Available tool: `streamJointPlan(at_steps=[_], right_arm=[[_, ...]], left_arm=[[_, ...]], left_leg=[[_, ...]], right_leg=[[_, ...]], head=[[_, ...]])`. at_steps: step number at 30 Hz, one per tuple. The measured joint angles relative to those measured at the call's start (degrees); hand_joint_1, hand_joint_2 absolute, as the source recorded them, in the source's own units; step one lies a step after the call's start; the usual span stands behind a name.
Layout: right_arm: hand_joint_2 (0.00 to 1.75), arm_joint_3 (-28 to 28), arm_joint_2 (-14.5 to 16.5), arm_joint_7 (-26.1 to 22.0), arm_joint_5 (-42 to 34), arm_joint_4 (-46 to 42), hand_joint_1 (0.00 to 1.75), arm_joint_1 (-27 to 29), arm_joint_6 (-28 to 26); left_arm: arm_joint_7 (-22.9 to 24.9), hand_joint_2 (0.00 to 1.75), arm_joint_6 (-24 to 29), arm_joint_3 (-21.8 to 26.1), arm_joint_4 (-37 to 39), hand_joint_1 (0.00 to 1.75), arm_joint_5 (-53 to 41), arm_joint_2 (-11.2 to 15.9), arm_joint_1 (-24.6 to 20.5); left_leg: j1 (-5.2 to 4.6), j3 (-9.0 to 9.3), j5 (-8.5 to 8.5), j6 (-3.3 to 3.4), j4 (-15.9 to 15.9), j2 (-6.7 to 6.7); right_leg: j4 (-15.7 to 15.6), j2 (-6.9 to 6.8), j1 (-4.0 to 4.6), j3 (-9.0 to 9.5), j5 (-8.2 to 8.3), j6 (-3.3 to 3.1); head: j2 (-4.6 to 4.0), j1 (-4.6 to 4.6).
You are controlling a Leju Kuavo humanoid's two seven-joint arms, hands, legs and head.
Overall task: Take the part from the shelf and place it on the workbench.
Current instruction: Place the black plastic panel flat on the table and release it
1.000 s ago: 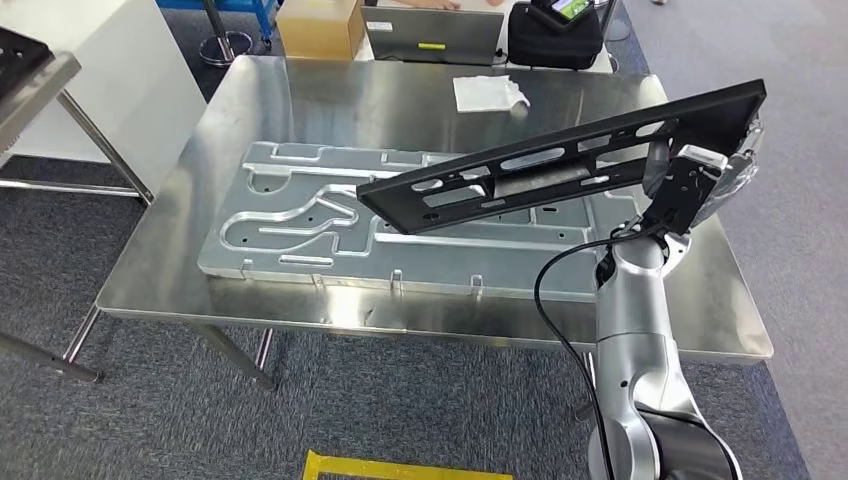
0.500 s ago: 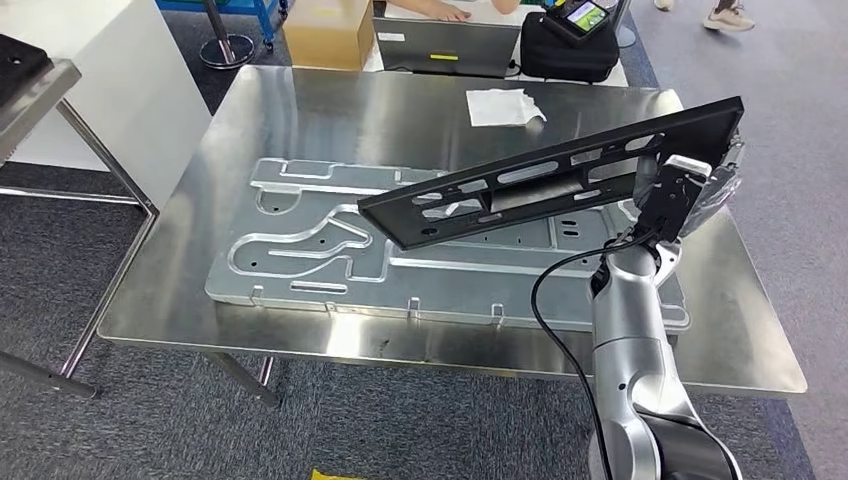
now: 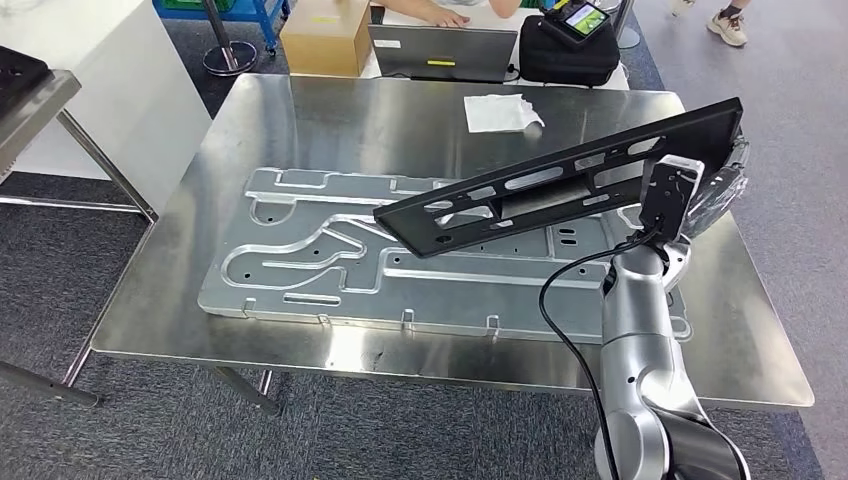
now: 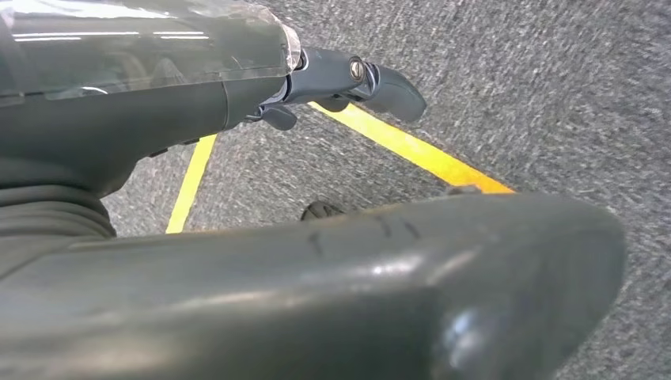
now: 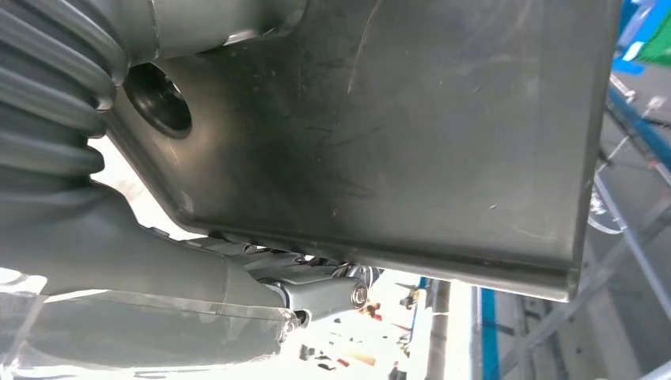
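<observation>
At the far left edge of the head view we see a grey shelf (image 3: 30, 95) on metal legs, with a white cabinet (image 3: 110, 60) behind it. Across the middle of the frame lies the steel workbench (image 3: 300, 120), and on it rests a large silver plate (image 3: 330, 265) with milled channels. In the upper middle, beyond the bench, stand a cardboard box (image 3: 325, 40) and a laptop (image 3: 442, 52) with a person's hand (image 3: 445, 14) above it; to the right of these sit a white cloth (image 3: 500, 110) on the bench top and a black bag (image 3: 565, 55) behind it.

Right of centre, the long black part (image 3: 560, 180) with slotted openings hangs tilted above the plate and the bench, its lower end toward the middle of the frame and its higher end at the upper right. It is not touching the bench. Our right hand (image 3: 700, 185) grips it at that higher end, at the right of the frame, the silver arm rising from the lower right. In the right wrist view the part's flat dark face (image 5: 411, 119) lies against the hand.

In the left wrist view our left hand (image 4: 237, 87) hangs over grey carpet with yellow tape (image 4: 411, 150), holding nothing; we cannot tell how far its fingers are spread.
</observation>
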Motion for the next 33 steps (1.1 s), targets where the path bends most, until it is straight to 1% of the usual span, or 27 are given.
streamJointPlan(at_steps=[1, 2, 4, 5, 6, 7, 8, 9, 10, 11, 12, 15, 16, 17, 18, 20, 21, 22, 23, 24, 25, 26, 27, 29, 31, 32, 33], right_arm=[[1.75, -0.49, 0.01, 0.01, 0.73, 0.5, 1.75, -0.47, 0.0], [1.75, -1.12, 0.02, 0.01, 1.57, 1.16, 1.75, -1.06, 0.0], [1.75, -2.71, 0.01, -0.01, 3.27, 2.79, 1.75, -2.2, 0.0], [1.75, -3.46, 0.01, -0.02, 3.89, 3.53, 1.75, -2.5, 0.0], [1.75, -4.18, 0.01, -0.02, 4.46, 4.2, 1.75, -2.72, 0.0], [1.75, -4.89, 0.01, -0.02, 5.2, 4.92, 1.75, -2.98, 0.0], [1.75, -5.62, 0.01, -0.01, 6.1, 5.68, 1.75, -3.33, 0.0], [1.31, -6.46, 0.01, -0.01, 7.28, 6.53, 1.31, -3.83, 0.0], [0.87, -7.4, 0.01, 0.0, 8.68, 7.42, 0.87, -4.41, 0.0], [0.44, -8.44, -0.02, 0.01, 10.18, 8.31, 0.44, -5.03, -0.01], [0.0, -9.54, -0.05, 0.01, 11.75, 9.16, 0.0, -5.59, -0.01], [0.0, -12.75, -0.26, -0.03, 15.57, 11.57, 0.0, -6.42, -0.02], [0.0, -13.77, -0.37, -0.03, 16.32, 12.31, 0.0, -6.5, -0.02], [0.0, -14.73, -0.48, -0.03, 16.86, 12.96, 0.0, -6.56, -0.02], [0.0, -15.58, -0.62, -0.03, 17.25, 13.56, 0.0, -6.55, -0.02], [0.0, -17.03, -0.82, -0.04, 17.78, 14.76, 0.0, -6.35, -0.02], [0.0, -17.6, -0.9, -0.04, 18.04, 15.36, 0.0, -6.15, -0.02], [0.0, -18.13, -0.97, -0.04, 18.27, 15.92, 0.0, -6.01, -0.02], [0.0, -18.54, -1.05, -0.04, 18.51, 16.42, 0.0, -5.96, -0.02], [0.0, -18.85, -1.15, -0.04, 18.69, 16.84, 0.0, -6.01, -0.02], [0.0, -19.13, -1.27, -0.04, 18.84, 17.24, 0.0, -6.1, -0.02], [0.0, -19.39, -1.39, -0.04, 18.99, 17.61, 0.0, -6.18, -0.02], [0.0, -19.67, -1.49, -0.04, 19.14, 17.97, 0.0, -6.2, -0.03], [0.0, -20.19, -1.62, -0.04, 19.42, 18.59, 0.0, -6.17, -0.03], [0.0, -20.47, -1.67, -0.05, 19.53, 19.03, 0.0, -6.18, -0.04], [0.0, -20.53, -1.68, -0.06, 19.56, 19.18, 0.0, -6.2, -0.04], [0.0, -20.6, -1.68, -0.07, 19.59, 19.34, 0.0, -6.2, -0.04]], left_arm=[[-0.01, 0.0, 0.0, 0.0, 0.0, 0.0, -0.08, 0.04, -0.03], [-0.02, 0.0, -0.02, -0.01, 0.0, 0.0, -0.14, 0.08, -0.05], [-0.03, 0.0, -0.06, -0.01, 0.0, 0.0, -0.34, 0.1, -0.05], [-0.03, 0.0, -0.08, -0.01, 0.0, 0.0, -0.43, 0.09, -0.02], [-0.03, 0.0, -0.09, -0.01, 0.0, 0.0, -0.51, 0.09, 0.02], [-0.06, 0.0, -0.11, -0.01, 0.0, 0.0, -0.56, 0.09, 0.05], [-0.09, 0.0, -0.14, -0.01, 0.0, 0.0, -0.58, 0.1, 0.06], [-0.13, 0.44, -0.17, -0.01, 0.0, 0.0, -0.62, 0.13, 0.05], [-0.16, 0.87, -0.21, -0.01, 0.0, 0.0, -0.68, 0.16, 0.02], [-0.15, 1.31, -0.26, -0.01, 0.0, 0.0, -0.82, 0.19, -0.03], [-0.13, 1.75, -0.32, -0.02, 0.0, 0.0, -0.99, 0.21, -0.06], [0.1, 0.44, -0.74, -0.06, 0.0, 0.0, -1.49, 0.19, -0.1], [0.14, 0.0, -1.0, -0.06, 0.0, 0.0, -1.49, 0.16, -0.12], [0.14, 0.0, -1.22, -0.05, 0.0, 0.0, -1.41, 0.15, -0.14], [0.15, 0.0, -1.39, -0.05, 0.0, 0.0, -1.36, 0.14, -0.15], [0.25, 0.0, -1.46, -0.05, 0.0, 0.0, -1.37, 0.16, -0.12], [0.31, 0.0, -1.46, -0.05, 0.0, 0.0, -1.38, 0.18, -0.09], [0.39, 0.0, -1.46, -0.05, 0.0, 0.0, -1.38, 0.19, -0.08], [0.46, 0.0, -1.49, -0.05, 0.0, 0.0, -1.39, 0.2, -0.08], [0.5, 0.0, -1.55, -0.05, 0.0, 0.0, -1.39, 0.2, -0.08], [0.52, 0.0, -1.62, -0.05, 0.0, 0.0, -1.39, 0.2, -0.1], [0.53, 0.0, -1.7, -0.05, 0.0, 0.0, -1.39, 0.2, -0.11], [0.52, 0.0, -1.76, -0.05, 0.0, 0.0, -1.39, 0.21, -0.12], [0.52, 0.0, -1.84, -0.05, 0.0, 0.0, -1.39, 0.23, -0.09], [0.51, 0.0, -1.88, -0.05, 0.0, 0.0, -1.39, 0.33, -0.08], [0.5, 0.0, -1.91, -0.05, 0.0, 0.0, -1.39, 0.38, -0.1], [0.5, 0.0, -1.93, -0.05, 0.0, 0.0, -1.39, 0.43, -0.11]], left_leg=[[0.01, -0.47, -0.9, -0.21, 1.27, 0.04], [0.11, -1.49, -2.32, -0.39, 3.64, 0.07], [0.32, -4.98, -6.07, -0.76, 11.31, 0.14], [0.42, -6.71, -7.32, -0.89, 14.84, 0.15], [0.48, -7.71, -7.62, -0.96, 16.79, 0.15], [0.52, -7.65, -6.8, -0.96, 16.51, 0.16], [0.55, -6.46, -5.04, -0.87, 13.96, 0.16], [0.55, -4.44, -2.86, -0.67, 9.81, 0.17], [0.47, -2.39, -1.3, -0.43, 5.71, 0.17], [0.39, -0.86, -0.32, -0.17, 2.65, 0.16], [0.3, 0.01, 0.01, 0.05, 0.88, 0.16], [0.32, 0.37, 0.14, 0.89, 0.0, 0.14], [0.42, 0.47, 0.36, 1.31, -0.29, 0.15], [0.53, 0.55, 0.57, 1.67, -0.59, 0.16], [0.57, 0.58, 0.7, 1.89, -0.75, 0.17], [0.54, 0.52, 0.72, 2.02, -0.75, 0.16], [0.53, 0.52, 0.69, 2.01, -0.71, 0.16], [0.53, 0.52, 0.64, 1.97, -0.65, 0.16], [0.54, 0.53, 0.55, 1.9, -0.53, 0.16], [0.54, 0.54, 0.41, 1.76, -0.35, 0.15], [0.49, 0.51, 0.23, 1.56, -0.14, 0.13], [0.4, 0.43, 0.07, 1.33, 0.09, 0.09], [0.31, 0.36, -0.04, 1.08, 0.24, 0.07], [0.18, 0.32, -0.06, 0.56, 0.2, 0.04], [0.22, 0.12, -0.62, -0.05, 0.67, 0.09], [0.25, -0.47, -1.59, -0.32, 2.11, 0.13], [0.32, -1.64, -3.1, -0.56, 4.75, 0.16]], right_leg=[[-0.15, -0.03, -0.17, 0.16, 0.03, -0.3], [-0.21, -0.09, -0.2, 0.29, 0.01, -0.53], [-0.21, -0.18, -0.12, 0.43, -0.11, -0.91], [-0.17, -0.23, -0.04, 0.45, -0.16, -0.97], [-0.11, -0.25, 0.01, 0.46, -0.2, -1.0], [-0.02, -0.24, 0.05, 0.48, -0.26, -0.99], [0.09, -0.18, 0.06, 0.52, -0.34, -0.95], [0.21, -0.09, 0.06, 0.58, -0.45, -0.83], [0.36, 0.0, 0.17, 0.61, -0.59, -0.65], [0.47, 0.09, 0.26, 0.61, -0.67, -0.4], [0.53, 0.15, 0.35, 0.59, -0.71, -0.12], [0.44, 0.15, 0.33, 0.7, -0.72, 0.86], [1.0, 0.1, 0.27, 0.49, -1.23, 1.18], [2.61, 0.05, 0.21, -0.21, -2.34, 1.47], [5.45, 0.0, 0.13, -1.49, -4.01, 1.69], [12.85, -0.02, 0.1, -5.02, -7.36, 2.06], [15.32, -0.03, 0.06, -6.26, -7.96, 2.2], [15.72, -0.04, -0.02, -6.57, -7.41, 2.27], [13.94, -0.05, -0.12, -5.8, -5.87, 2.31], [10.32, -0.1, -0.24, -4.08, -3.75, 2.31], [6.49, -0.15, -0.29, -2.17, -2.19, 2.24], [3.4, -0.13, -0.21, -0.7, -1.15, 2.01], [1.52, -0.13, -0.08, 0.17, -0.76, 1.73], [0.89, -0.04, 0.19, 0.28, -0.9, 0.98], [0.7, -0.09, -0.04, 0.37, -0.78, 0.23], [0.56, -0.14, -0.17, 0.45, -0.72, -0.17], [0.45, -0.19, -0.23, 0.53, -0.71, -0.5]], head=[[0.0, -0.02], [0.0, -0.03], [0.0, -0.05], [0.0, -0.05], [0.0, -0.05], [0.0, -0.05], [0.0, -0.05], [0.0, -0.05], [0.0, -0.05], [0.0, -0.04], [0.0, -0.03], [0.0, -0.02], [0.0, -0.02], [0.0, -0.01], [0.0, -0.01], [0.0, -0.01], [0.0, -0.01], [0.0, -0.01], [0.0, -0.01], [0.0, -0.01], [0.0, -0.01], [0.01, -0.01], [0.01, -0.02], [0.01, -0.02], [0.0, -0.02], [0.0, -0.03], [0.0, -0.04]])
